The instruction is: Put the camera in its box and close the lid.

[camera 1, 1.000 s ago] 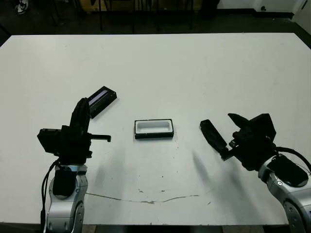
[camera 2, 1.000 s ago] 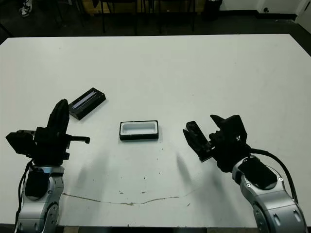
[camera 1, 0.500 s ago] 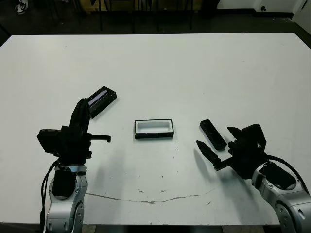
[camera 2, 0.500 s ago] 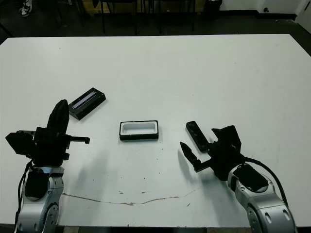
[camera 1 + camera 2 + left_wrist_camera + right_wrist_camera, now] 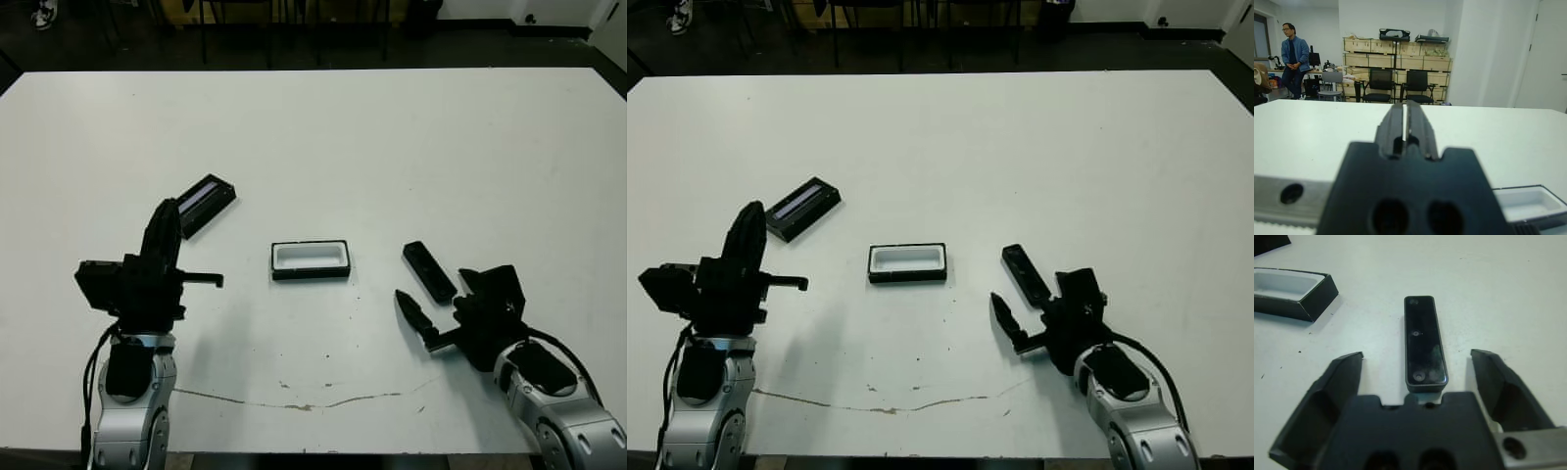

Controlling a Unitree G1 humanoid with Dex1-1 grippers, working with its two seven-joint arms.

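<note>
While the camera (image 5: pixel 1423 340) lies ungrasped between the right gripper (image 5: pixel 1420 377)'s spread fingers, at 3 o'clock of the empty box (image 5: pixel 311 259), the left gripper (image 5: pixel 1405 128)'s fingers are pressed together; nothing done.

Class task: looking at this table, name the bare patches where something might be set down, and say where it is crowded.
The far half of the table beyond the lid is bare, as is the strip between the lid and the box. It is tight around the camera, where the open right gripper sits.
</note>
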